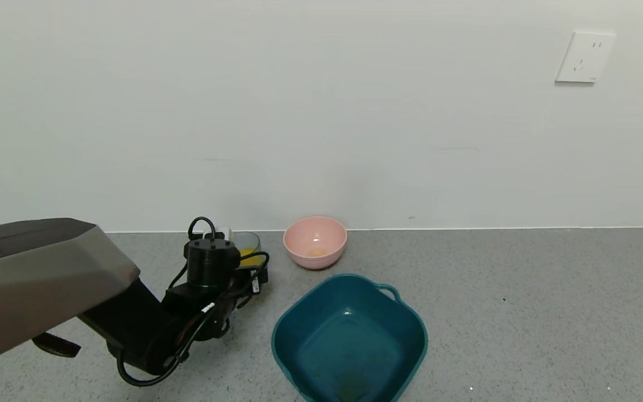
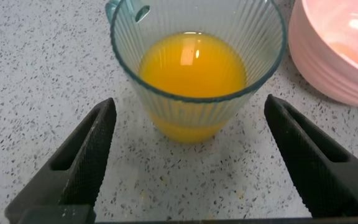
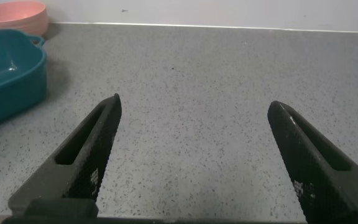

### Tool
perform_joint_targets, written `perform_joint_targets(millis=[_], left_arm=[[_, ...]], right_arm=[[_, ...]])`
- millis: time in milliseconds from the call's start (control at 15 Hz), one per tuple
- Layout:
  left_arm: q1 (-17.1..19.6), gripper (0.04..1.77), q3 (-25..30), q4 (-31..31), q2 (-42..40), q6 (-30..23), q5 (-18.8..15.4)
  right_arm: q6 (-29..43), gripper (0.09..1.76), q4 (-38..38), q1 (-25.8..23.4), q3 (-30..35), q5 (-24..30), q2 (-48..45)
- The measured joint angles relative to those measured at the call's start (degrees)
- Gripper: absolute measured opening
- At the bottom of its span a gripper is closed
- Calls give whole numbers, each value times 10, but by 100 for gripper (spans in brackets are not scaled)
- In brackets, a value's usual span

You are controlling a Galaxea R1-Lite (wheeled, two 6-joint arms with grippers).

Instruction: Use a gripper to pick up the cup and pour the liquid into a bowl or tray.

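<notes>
Cup [image 2: 197, 68]: upright on grey speckled floor [image 1: 522, 290] near the wall, beside pink bowl [image 1: 315, 242]; holds orange liquid [image 2: 192, 63]. Left gripper [image 2: 188, 158]: fingers spread wide, flanking the cup without touching. Teal basin [image 1: 349, 335]: nearer the robot, just apart from the pink bowl. Right gripper [image 3: 194, 155]: fingers apart, over bare floor

Ribbed cup [image 2: 197, 68] upright, orange liquid [image 2: 192, 65] inside.
</notes>
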Motion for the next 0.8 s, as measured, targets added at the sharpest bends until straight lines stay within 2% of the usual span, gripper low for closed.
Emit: perform_joint_targets(millis=[533,800], left_arm=[[1,172,-40,-3,29,9,10],[1,172,-54,-21,49,15,34]], right_arm=[[0,171,0,0,0,0,0],[0,171,0,0,0,0,0]])
